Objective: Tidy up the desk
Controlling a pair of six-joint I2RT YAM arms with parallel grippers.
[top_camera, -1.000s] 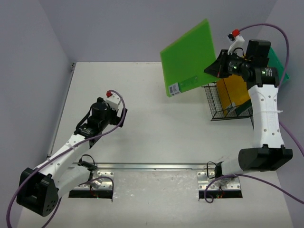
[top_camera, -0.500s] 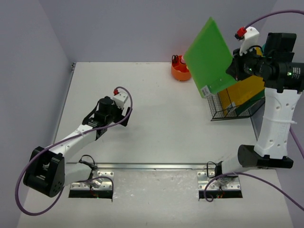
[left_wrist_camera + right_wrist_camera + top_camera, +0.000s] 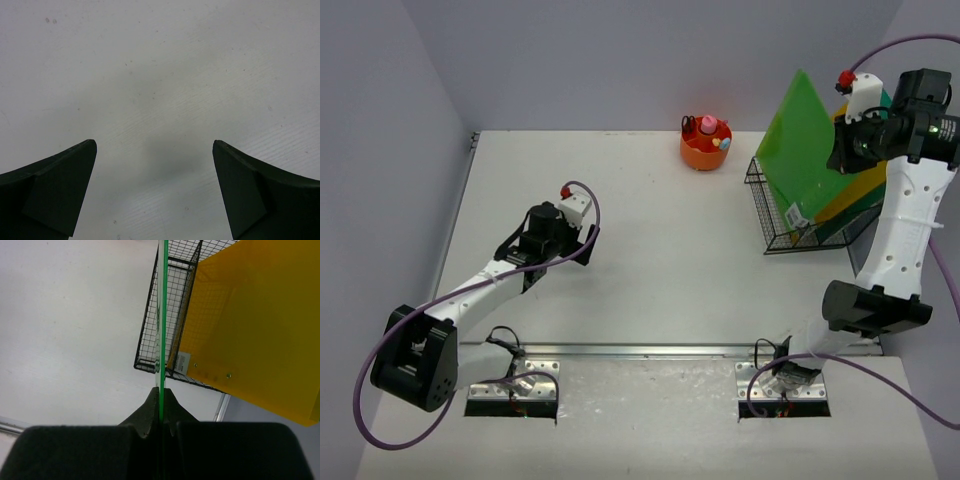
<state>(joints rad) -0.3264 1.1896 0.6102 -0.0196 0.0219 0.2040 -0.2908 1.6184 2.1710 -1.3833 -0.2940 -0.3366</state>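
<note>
Over the large flat white desk, which fills the middle of the top view between pale lavender walls, the thin bright-green plastic folder has swung within the last second from the upper centre of the frame to the upper right. It now stands almost on edge, its lower corner down at the black wire basket on the right side of the tabletop. The corner seems to be just inside the left wall, though I cannot be sure. The swing has uncovered a small orange pot of coloured oddments at the top centre.

The right gripper is clamped on one edge of the folder, with only the sheet between its fingers. In the right wrist view the folder is a thin green line running straight up the frame, just left of a yellow folder already leaning in the basket.

The step in hand looks like filing the green folder into the basket. To do it well, I judge the sheet should stay vertical and parallel to the yellow folder, and go down the gap between that folder and the left wire wall so the corner doesn't snag the mesh. It should be let go only once the bottom edge rests on the basket floor — otherwise it may topple outward.

The left gripper hovers over bare desk at the centre left of the top view, fingers spread wide and holding nothing, well apart from the basket.
</note>
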